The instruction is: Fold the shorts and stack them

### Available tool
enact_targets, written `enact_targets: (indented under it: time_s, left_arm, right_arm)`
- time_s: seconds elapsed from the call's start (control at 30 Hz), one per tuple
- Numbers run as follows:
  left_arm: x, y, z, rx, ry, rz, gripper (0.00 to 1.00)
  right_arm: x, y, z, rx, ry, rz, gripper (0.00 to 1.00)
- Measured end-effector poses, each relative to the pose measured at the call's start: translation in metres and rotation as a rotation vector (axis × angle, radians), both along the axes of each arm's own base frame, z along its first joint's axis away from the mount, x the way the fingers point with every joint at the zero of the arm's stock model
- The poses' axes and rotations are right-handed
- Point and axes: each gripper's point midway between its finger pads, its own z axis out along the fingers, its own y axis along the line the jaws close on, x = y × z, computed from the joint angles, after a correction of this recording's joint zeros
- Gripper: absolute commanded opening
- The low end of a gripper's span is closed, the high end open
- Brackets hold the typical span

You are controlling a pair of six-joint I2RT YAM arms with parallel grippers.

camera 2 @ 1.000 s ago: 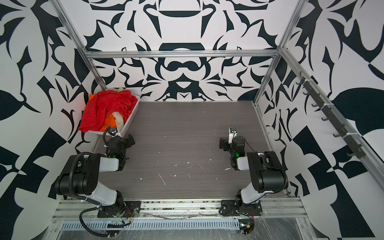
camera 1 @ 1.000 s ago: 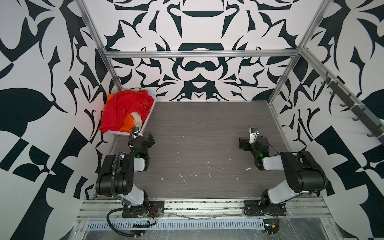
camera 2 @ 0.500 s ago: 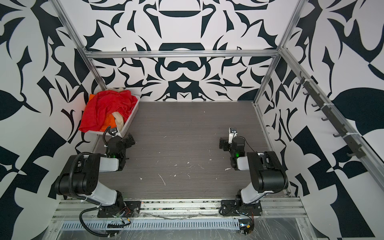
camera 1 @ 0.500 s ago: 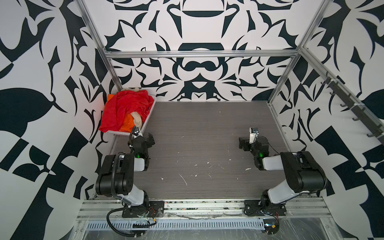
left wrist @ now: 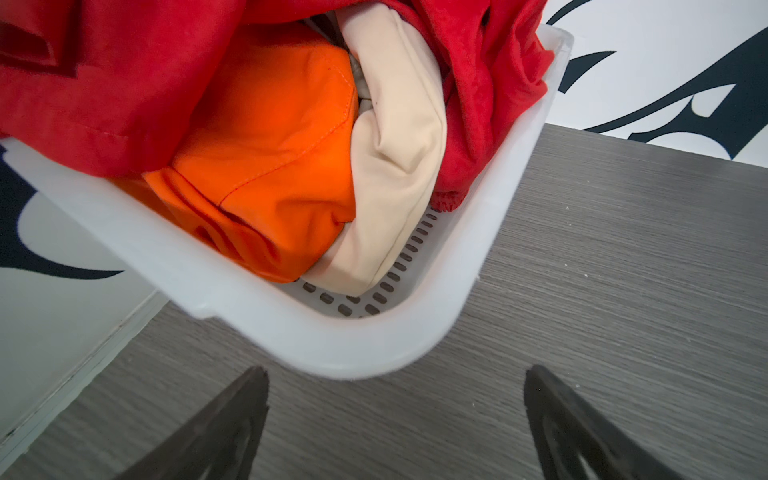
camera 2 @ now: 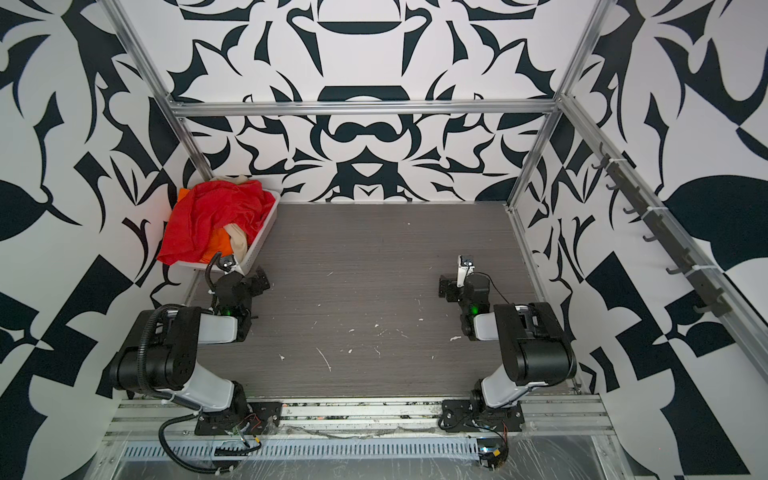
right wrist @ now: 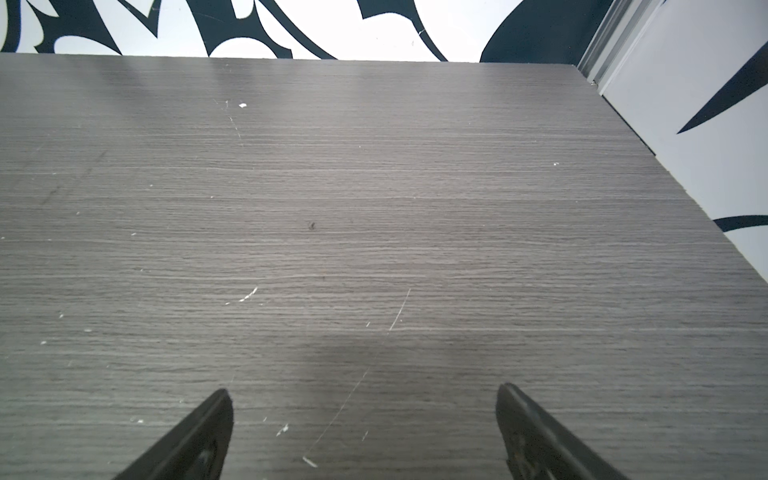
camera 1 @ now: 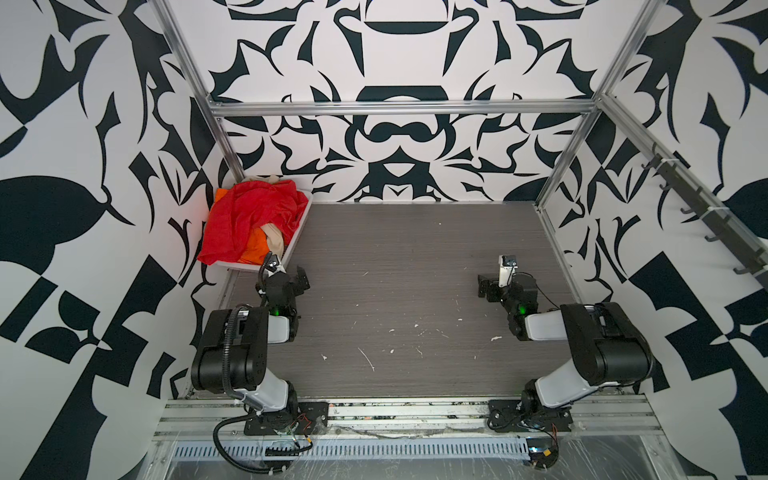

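Three shorts [left wrist: 270, 137] just beyond left pincer [left wrist: 397, 370]

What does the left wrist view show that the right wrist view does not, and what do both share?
Only the left wrist view: a white perforated plastic basket holding crumpled red fabric shorts, bright orange fabric shorts and beige fabric shorts. Only the right wrist view: a silver metal corner post. Both: the grey wood-grain table, the black-and-white patterned wall, and an open gripper: the left gripper, the right gripper.
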Motion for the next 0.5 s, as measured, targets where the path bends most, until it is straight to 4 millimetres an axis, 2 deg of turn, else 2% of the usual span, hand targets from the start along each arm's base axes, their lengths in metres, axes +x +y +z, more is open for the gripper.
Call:
enact_targets:
  time_s: [0.37,0.5]
  left_arm:
    - [-0.001,-0.004,0.002,0.004,0.0,-0.018,0.99]
    - [-0.01,-0.006,0.03,0.003,-0.028,-0.027,0.98]
  right_arm:
    - [0.0,0.0,0.001,0.0,-0.002,0.0,1.0]
    - [-0.007,0.001,0.016,-0.003,-0.001,0.008,1.0]
